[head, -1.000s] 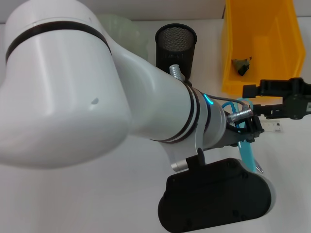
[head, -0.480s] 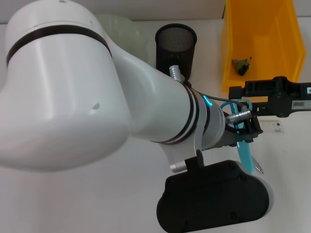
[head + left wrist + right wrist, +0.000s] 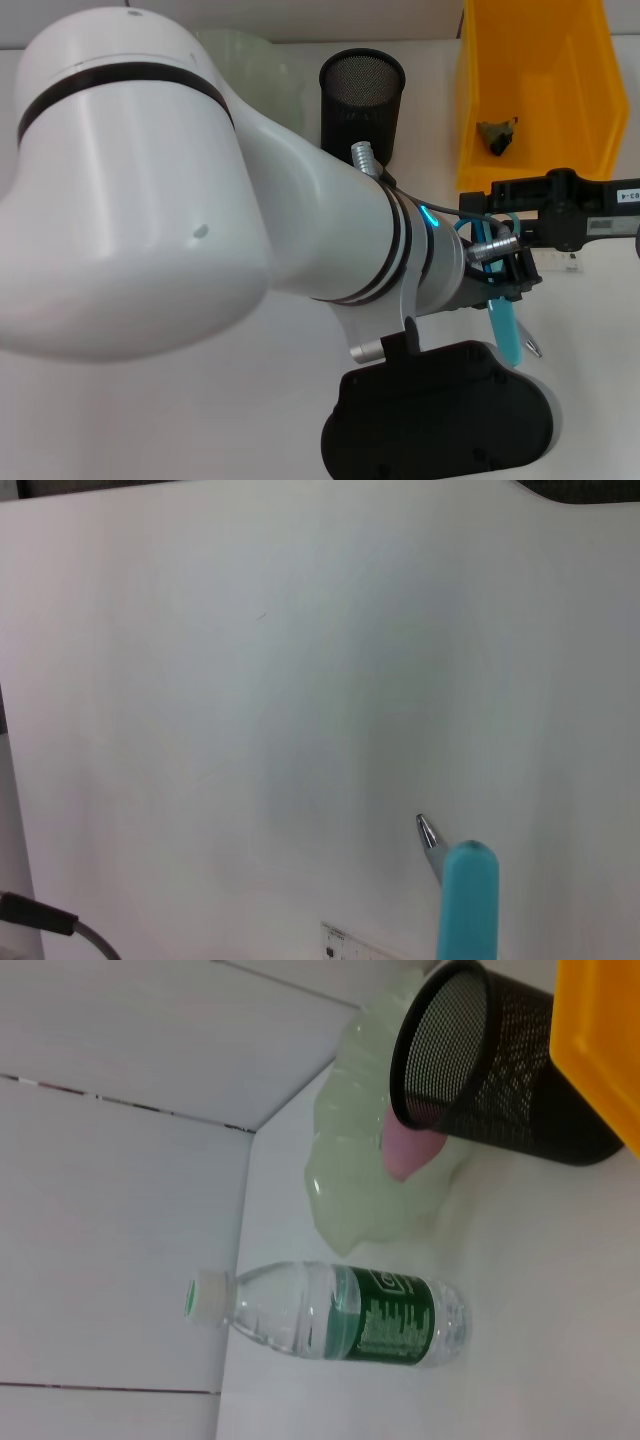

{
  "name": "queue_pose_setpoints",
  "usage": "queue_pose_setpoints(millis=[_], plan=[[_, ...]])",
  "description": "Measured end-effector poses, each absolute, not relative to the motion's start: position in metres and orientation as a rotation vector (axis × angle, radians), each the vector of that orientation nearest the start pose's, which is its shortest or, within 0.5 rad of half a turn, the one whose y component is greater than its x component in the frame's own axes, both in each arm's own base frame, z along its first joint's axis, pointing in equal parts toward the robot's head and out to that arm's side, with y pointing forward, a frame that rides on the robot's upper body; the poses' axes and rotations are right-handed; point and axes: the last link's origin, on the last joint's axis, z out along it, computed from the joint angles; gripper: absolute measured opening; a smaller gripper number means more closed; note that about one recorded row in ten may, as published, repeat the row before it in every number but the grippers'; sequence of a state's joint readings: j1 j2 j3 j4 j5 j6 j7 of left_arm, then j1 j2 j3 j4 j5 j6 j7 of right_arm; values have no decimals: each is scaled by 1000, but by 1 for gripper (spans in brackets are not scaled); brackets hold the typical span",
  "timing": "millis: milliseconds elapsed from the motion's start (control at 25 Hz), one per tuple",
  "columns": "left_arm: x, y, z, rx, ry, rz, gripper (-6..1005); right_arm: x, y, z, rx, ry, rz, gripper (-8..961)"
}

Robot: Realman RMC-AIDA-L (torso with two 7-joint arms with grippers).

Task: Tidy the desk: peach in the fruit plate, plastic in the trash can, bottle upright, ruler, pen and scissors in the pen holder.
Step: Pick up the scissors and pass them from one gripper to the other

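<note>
Currently left gripper (image 3: pixel 503 275) is clenched on the scissors (image 3: pixel 507 325), just in front of the yellow trash can (image 3: pixel 535 90). Right gripper (image 3: pixel 500 195) sits beside the can; its fingers are partly open; can't tell whether they're moving. Pen holder (image 3: pixel 362 100) stands beside the can.

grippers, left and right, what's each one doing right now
Left end effector: shut on the scissors.
Right end effector: beside the scissors' handles; partly open; whether it's moving cannot be told.

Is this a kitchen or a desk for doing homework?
Probably a desk: a white table with a black mesh pen holder, teal scissors, and a yellow bin for rubbish.
</note>
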State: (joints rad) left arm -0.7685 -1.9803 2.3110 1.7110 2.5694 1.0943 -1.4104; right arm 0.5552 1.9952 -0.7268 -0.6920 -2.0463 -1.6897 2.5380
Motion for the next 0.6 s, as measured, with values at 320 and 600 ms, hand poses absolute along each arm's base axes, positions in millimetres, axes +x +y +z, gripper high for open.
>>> queue_pose_setpoints(millis=[320,600], plan=[[-28,259,-114,-2080,2189,521,219,259,327,27,-2343,2134,638,538],[-30,260,-113,-2078,2187,537,219,259,329,31,-2355,2103,631,393]])
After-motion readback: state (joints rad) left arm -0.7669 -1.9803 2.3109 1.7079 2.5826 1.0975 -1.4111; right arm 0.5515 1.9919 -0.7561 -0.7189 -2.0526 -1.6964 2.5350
